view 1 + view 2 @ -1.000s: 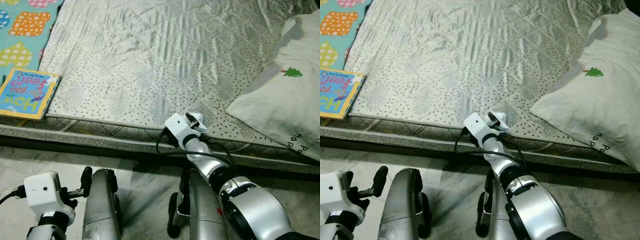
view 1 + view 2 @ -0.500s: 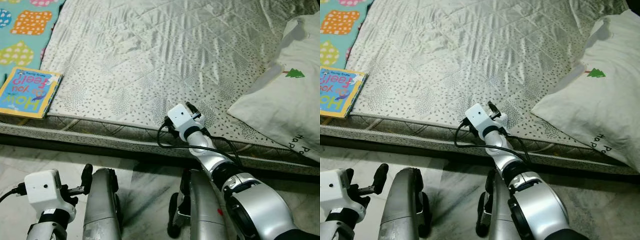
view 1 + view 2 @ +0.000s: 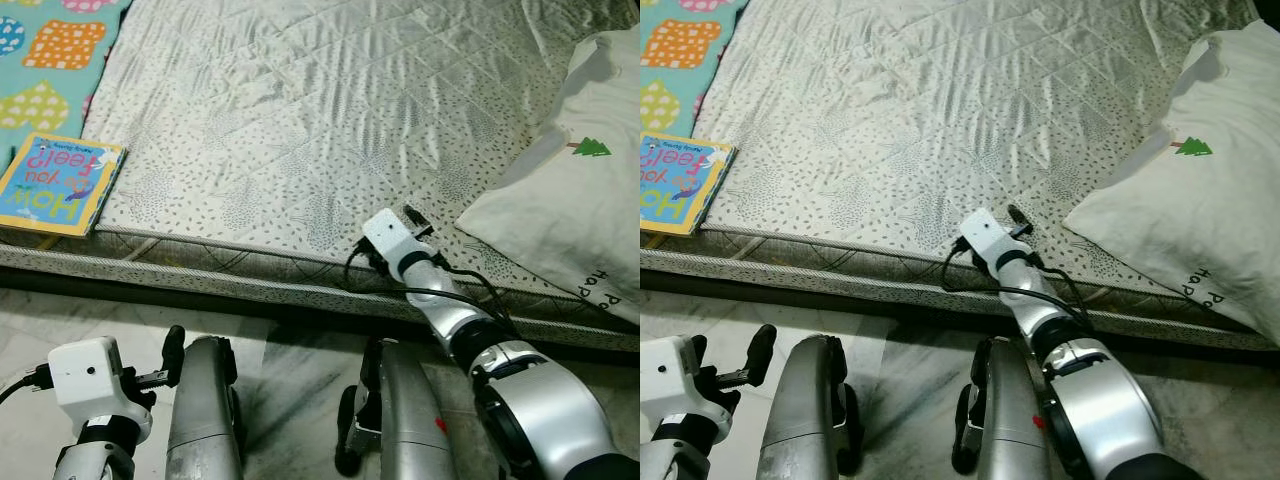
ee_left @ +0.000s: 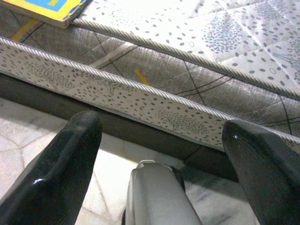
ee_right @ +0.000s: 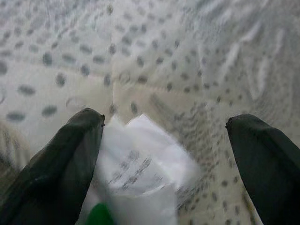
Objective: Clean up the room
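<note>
- Reaching over the near edge of the mattress [image 3: 300, 110], the right claw [image 5: 164, 140] stands with its two black fingers wide apart and nothing gripped.
- Object in hand's reach: a crumpled white paper scrap [image 5: 140, 173], faint printed lines on it and a green patch at one end; it lies on the mattress top between the spread fingers, close against one finger [image 5: 51, 164]. Blurred in the right wrist view.
- Step, as judged: picking the scrap off the bed. To do it well, lower the tips until they straddle the paper, centre it, press lightly into the soft quilt and close slowly so the thin sheet bunches rather than slides away.
- Risk, as judged: pinching the cover fabric along with the paper.
- Mattress: quilted, satin-sheened, pale grey-green with a small dark speckle, corded piping on its edge, wrinkled surface.
- Pillow [image 3: 570, 190]: soft, cream, small green tree print, lying at the right of the bed.
- Book [image 3: 55, 185]: flat, stiff, glossy cover in yellow and blue, at the left corner of the mattress, beside a colourful play mat [image 3: 50, 55].
- Floor [image 3: 300, 370]: pale veined marble, hard and smooth.
- Left claw [image 4: 159, 154]: low beside the bed frame, fingers wide, idle.
</note>
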Tool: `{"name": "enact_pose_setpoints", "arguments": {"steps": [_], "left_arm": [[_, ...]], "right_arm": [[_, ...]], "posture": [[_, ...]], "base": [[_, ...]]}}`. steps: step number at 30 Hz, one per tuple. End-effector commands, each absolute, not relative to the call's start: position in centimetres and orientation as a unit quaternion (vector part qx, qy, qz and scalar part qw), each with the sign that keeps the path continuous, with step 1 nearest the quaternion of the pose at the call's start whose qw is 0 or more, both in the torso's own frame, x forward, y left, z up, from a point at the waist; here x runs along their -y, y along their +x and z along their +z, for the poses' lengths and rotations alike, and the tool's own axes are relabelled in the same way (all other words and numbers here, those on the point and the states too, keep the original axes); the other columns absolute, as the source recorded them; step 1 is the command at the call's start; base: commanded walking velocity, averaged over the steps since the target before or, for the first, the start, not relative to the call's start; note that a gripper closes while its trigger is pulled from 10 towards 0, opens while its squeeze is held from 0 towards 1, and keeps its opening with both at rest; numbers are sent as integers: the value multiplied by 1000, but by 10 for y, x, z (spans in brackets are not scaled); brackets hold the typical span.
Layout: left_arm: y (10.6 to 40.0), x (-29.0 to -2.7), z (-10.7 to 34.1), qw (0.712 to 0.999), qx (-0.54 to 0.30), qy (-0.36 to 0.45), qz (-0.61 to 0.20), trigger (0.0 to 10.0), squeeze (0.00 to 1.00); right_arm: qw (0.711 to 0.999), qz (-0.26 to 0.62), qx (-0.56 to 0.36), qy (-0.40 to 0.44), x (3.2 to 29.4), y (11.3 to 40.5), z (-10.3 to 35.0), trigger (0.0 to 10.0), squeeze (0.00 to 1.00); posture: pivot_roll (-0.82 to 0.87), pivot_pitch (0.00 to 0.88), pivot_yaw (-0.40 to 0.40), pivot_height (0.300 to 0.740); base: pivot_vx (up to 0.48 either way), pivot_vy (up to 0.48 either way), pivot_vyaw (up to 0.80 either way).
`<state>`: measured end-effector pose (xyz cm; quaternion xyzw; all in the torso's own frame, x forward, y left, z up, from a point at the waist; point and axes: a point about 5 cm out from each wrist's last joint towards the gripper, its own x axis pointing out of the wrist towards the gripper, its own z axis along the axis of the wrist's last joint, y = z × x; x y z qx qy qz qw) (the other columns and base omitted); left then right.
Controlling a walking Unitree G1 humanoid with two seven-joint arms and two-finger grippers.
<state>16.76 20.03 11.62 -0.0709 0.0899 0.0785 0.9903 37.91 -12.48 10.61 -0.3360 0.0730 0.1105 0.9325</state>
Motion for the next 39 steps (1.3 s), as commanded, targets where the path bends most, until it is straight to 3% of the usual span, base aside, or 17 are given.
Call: {"name": "enact_pose_setpoints", "arguments": {"steps": [1,8,9,10,11,39], "left_arm": [[162,-204,109,987,-112,-68,90,10000,0],[164,-205,108,987,-114,-68,86,10000,0],[164,-205,108,987,-114,-68,85,10000,0],[164,-205,108,987,-115,-68,85,10000,0],[164,-205,108,988,-115,-67,84,10000,0],[170,-206,107,988,-111,-64,86,10000,0]], "right_arm": [[933,114,-111,-322,132,372,91,10000,0],[932,146,-137,-303,126,368,82,10000,0],[931,152,-139,-300,124,367,81,2784,0],[931,153,-139,-300,124,366,80,745,0],[932,156,-140,-297,122,365,79,0,0],[926,162,-127,-318,111,365,80,0,0]], "posture": [[175,361,-81,590],[174,352,-72,590],[174,352,-72,590],[174,352,-72,590],[177,347,-71,590],[177,333,-74,590]], "base": [[0,0,0],[0,0,0],[0,0,0],[0,0,0],[0,0,0],[0,0,0]]}}
